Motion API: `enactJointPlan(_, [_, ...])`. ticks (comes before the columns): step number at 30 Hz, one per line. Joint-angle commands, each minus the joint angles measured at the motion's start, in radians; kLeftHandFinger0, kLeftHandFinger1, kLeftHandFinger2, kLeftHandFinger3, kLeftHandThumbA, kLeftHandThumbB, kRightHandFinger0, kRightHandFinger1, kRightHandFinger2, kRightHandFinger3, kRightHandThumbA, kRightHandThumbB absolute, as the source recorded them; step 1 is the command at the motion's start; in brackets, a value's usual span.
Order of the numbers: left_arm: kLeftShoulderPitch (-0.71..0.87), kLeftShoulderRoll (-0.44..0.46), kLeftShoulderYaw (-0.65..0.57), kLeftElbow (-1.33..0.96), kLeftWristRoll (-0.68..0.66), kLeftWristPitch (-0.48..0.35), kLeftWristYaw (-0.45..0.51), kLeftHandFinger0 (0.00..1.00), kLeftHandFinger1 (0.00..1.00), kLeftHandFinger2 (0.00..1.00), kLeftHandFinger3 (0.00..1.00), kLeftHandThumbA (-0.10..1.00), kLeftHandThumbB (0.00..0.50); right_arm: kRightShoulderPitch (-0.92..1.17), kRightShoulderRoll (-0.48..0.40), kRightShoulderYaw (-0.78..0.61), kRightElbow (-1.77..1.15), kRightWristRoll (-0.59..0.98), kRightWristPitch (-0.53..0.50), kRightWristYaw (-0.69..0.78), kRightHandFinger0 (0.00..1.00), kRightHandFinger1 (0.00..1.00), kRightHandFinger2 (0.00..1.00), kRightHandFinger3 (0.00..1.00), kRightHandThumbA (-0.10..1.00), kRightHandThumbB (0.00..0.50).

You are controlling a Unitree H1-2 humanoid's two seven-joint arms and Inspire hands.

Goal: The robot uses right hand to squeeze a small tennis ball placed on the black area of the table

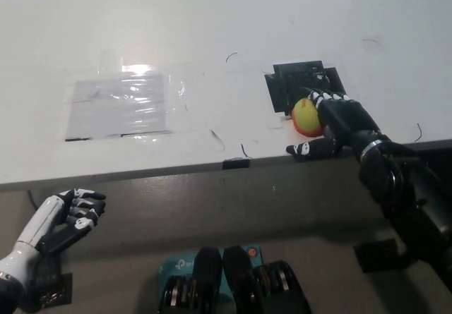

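A small yellow and red ball [305, 116] lies on the lower edge of the black patch [296, 81], near the front edge of the white table [212, 32]. My black right hand [337, 122] cups it from the right. Its fingers [319, 97] curve over the ball's top, while the thumb [302, 149] stretches out below, off the ball. That hand is open around the ball. My white left hand [67, 214] rests below the table edge at the lower left, holding nothing, its fingers loosely curled.
A shiny clear plastic sheet [123, 106] is taped to the table at the left. A small black tab [236, 163] sits on the table's front edge. Thin dark scratches mark the white top around the patch.
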Motion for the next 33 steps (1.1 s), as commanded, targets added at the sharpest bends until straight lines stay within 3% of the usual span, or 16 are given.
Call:
enactJointPlan(1, [-0.001,0.007,0.012,-0.025,0.005,-0.009,0.011,0.43,0.49,0.56,0.63,0.65,0.0,-0.003,-0.012,-0.025,-0.051,0.002,0.01,0.011,1.0,1.0,1.0,1.0,1.0,0.5])
enactJointPlan(6, [-0.001,0.008,0.011,-0.008,0.013,-0.035,0.017,0.4,0.46,0.54,0.63,0.68,0.012,0.009,-0.043,-0.067,-0.124,0.023,0.007,0.019,1.0,1.0,1.0,1.0,1.0,0.5])
enactJointPlan(14, [0.003,0.009,0.014,-0.022,0.014,-0.009,0.015,0.43,0.48,0.56,0.66,0.69,0.0,0.054,-0.102,-0.145,-0.293,0.042,0.006,0.039,1.0,1.0,1.0,1.0,1.0,0.5])
enactJointPlan(17, [0.005,0.013,0.015,-0.009,0.012,-0.033,0.015,0.41,0.47,0.55,0.65,0.69,0.002,0.096,-0.131,-0.19,-0.381,0.046,0.0,0.033,1.0,1.0,1.0,1.0,1.0,0.5])
enactJointPlan(18, [0.004,0.013,0.016,-0.013,0.01,-0.024,0.012,0.4,0.46,0.54,0.63,0.7,0.025,0.124,-0.156,-0.22,-0.436,0.06,0.016,0.047,1.0,1.0,1.0,1.0,1.0,0.5])
enactJointPlan(21, [0.003,0.012,0.015,-0.002,0.008,-0.036,0.012,0.39,0.46,0.53,0.63,0.69,0.004,0.156,-0.187,-0.266,-0.483,0.066,0.015,0.046,1.0,1.0,1.0,1.0,1.0,0.5])
enactJointPlan(27, [0.011,0.015,0.011,0.0,0.016,-0.047,0.013,0.38,0.45,0.53,0.62,0.71,0.022,0.243,-0.219,-0.381,-0.584,0.124,0.022,0.037,1.0,1.0,1.0,1.0,0.97,0.5])
enactJointPlan(28, [0.011,0.016,0.01,-0.006,0.02,-0.035,0.012,0.39,0.46,0.55,0.63,0.71,0.025,0.301,-0.204,-0.442,-0.638,0.178,0.014,0.01,1.0,1.0,1.0,1.0,0.64,0.375])
enactJointPlan(29, [0.012,0.015,0.013,-0.011,0.016,-0.025,0.013,0.39,0.46,0.55,0.64,0.71,0.027,0.341,-0.17,-0.497,-0.654,0.246,-0.023,-0.025,1.0,1.0,1.0,1.0,0.34,0.293])
enactJointPlan(30, [0.011,0.017,0.015,-0.016,0.018,-0.01,0.012,0.41,0.48,0.57,0.66,0.71,0.032,0.374,-0.127,-0.54,-0.673,0.283,-0.027,-0.053,1.0,1.0,1.0,1.0,0.16,0.266])
enactJointPlan(31, [0.012,0.014,0.018,-0.016,0.011,-0.009,0.011,0.41,0.48,0.57,0.66,0.69,0.027,0.401,-0.105,-0.56,-0.68,0.307,-0.039,-0.065,0.97,1.0,1.0,1.0,0.1,0.189])
enactJointPlan(32, [0.011,0.011,0.023,-0.014,0.002,-0.004,0.011,0.42,0.48,0.58,0.67,0.68,0.019,0.432,-0.067,-0.588,-0.677,0.338,-0.058,-0.084,0.74,0.87,1.0,1.0,0.06,0.172])
enactJointPlan(33, [0.011,0.01,0.024,-0.014,0.0,-0.003,0.011,0.43,0.49,0.59,0.67,0.68,0.022,0.441,-0.052,-0.6,-0.675,0.347,-0.066,-0.088,0.59,0.72,1.0,1.0,0.05,0.17])
